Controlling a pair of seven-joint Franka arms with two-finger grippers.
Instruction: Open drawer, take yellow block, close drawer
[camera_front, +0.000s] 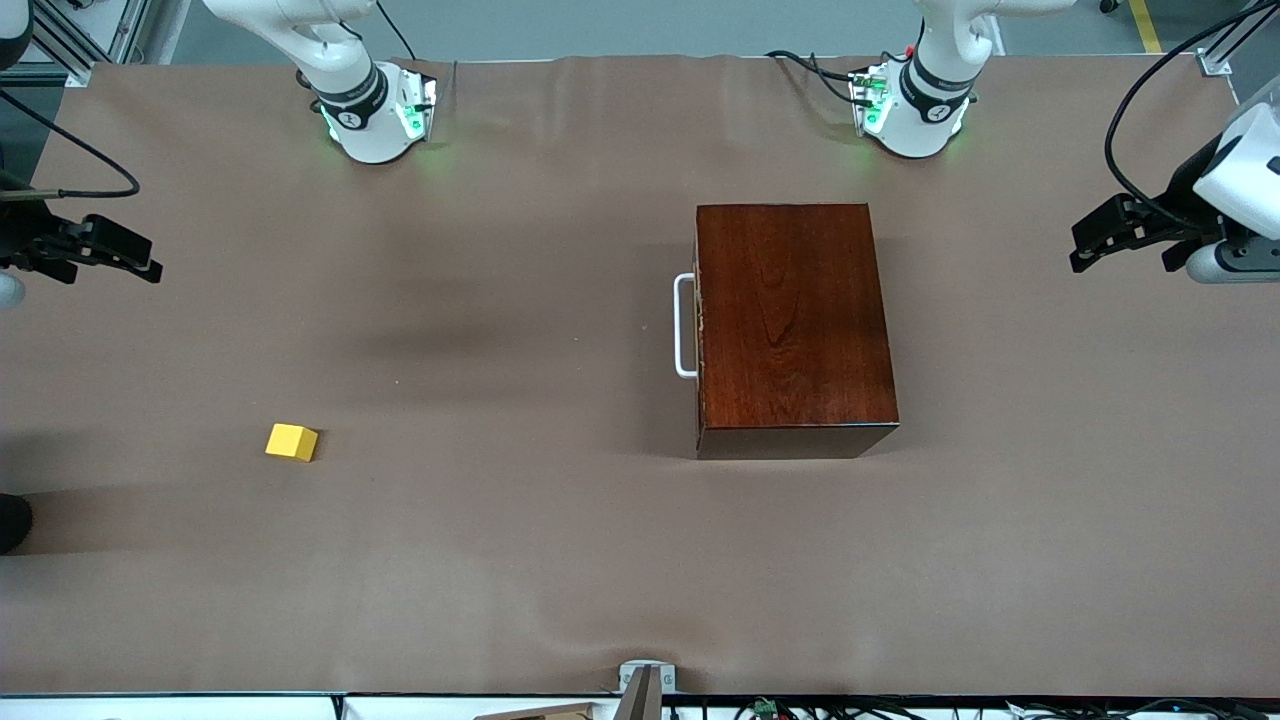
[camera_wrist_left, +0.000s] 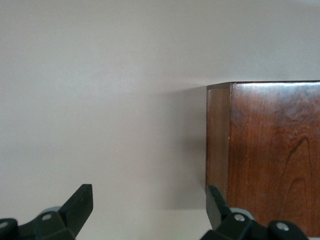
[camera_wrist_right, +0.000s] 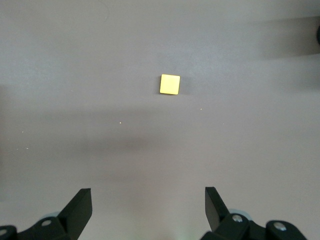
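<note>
Starting nearest the camera, we see the yellow block (camera_front: 291, 442) alone on the surface (camera_front: 520, 560), toward the right arm's end. Farther back stands the wooden box (camera_front: 790, 320), its drawer shut, white handle (camera_front: 684, 326) facing the block. Our right gripper (camera_front: 140, 262) and left gripper (camera_front: 1085, 245) wait released over the surface's ends.

The drawer (camera_front: 700, 325) sits shut in the wooden box (camera_front: 793, 318), yellow block (camera_front: 291, 442) well apart on the table (camera_front: 500, 560).
</note>
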